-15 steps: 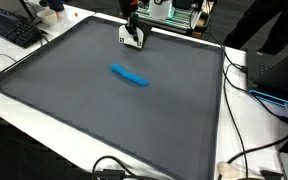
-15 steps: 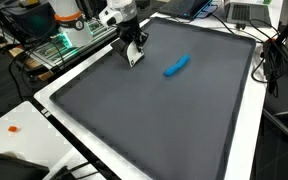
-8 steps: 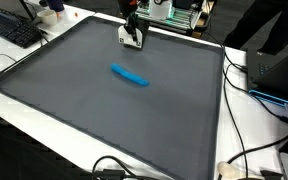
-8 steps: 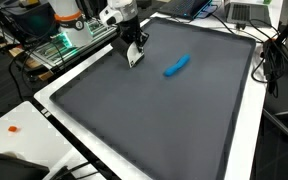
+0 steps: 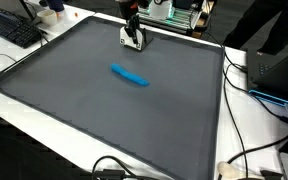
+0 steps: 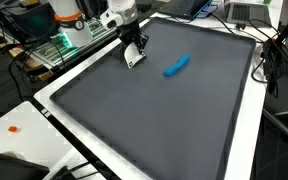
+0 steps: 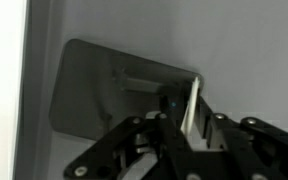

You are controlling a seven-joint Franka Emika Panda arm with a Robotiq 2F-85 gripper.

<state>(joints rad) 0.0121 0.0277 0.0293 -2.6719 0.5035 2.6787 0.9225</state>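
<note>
- The pincer [image 6: 134, 52] stands at the far edge of the gray mat [image 5: 74, 115], with a white card [image 7: 193, 100] between its fingers; whether it is clamped cannot be told.
- A blue object [image 5: 130, 75] lies mid-mat, well apart.

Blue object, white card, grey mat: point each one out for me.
Blue object [image 5: 130, 75]: in an exterior view, on its middle.
White card [image 6: 134, 60]: in an exterior view, on its flat face.
Grey mat [image 5: 84, 110]: in an exterior view, on a bare stretch.
</note>
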